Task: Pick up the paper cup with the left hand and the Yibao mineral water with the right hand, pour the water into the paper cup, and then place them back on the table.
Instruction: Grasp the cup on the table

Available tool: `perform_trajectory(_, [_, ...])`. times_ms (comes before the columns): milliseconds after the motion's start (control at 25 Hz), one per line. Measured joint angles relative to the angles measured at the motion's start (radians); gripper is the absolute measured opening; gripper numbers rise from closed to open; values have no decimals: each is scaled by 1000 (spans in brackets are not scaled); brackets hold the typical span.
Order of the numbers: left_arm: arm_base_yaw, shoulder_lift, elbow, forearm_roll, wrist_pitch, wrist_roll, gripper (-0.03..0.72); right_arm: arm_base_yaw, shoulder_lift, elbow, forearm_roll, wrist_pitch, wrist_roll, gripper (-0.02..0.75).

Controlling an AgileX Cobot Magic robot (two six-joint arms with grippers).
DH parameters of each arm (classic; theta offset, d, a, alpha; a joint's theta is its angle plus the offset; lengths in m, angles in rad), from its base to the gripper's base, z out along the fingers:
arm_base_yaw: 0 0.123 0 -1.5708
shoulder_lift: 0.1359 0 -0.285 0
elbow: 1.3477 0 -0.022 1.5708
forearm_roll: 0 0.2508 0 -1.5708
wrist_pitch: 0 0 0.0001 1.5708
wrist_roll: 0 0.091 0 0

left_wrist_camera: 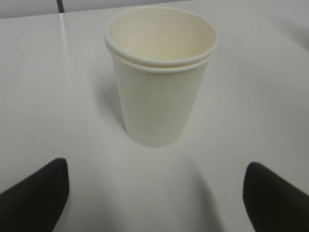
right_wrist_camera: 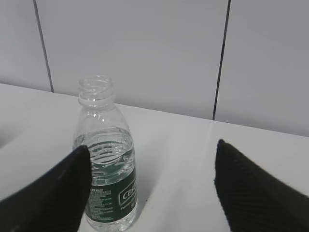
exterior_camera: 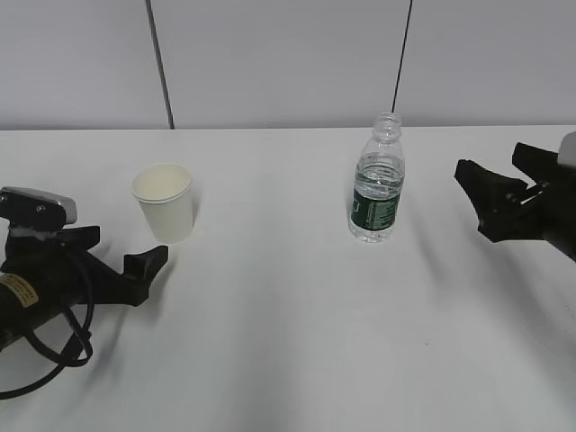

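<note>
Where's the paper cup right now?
The paper cup stands upright on the table, left of centre in the exterior view, just ahead of the open left gripper and well left of the water bottle.

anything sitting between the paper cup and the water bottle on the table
Nothing. In the exterior view only bare white table separates the paper cup from the Yibao mineral water.
</note>
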Motion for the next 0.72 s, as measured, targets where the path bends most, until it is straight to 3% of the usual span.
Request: perform_trajectory(720, [0, 150, -258, 32, -4, -13, 638, 0, 0, 0, -14, -8, 0, 585])
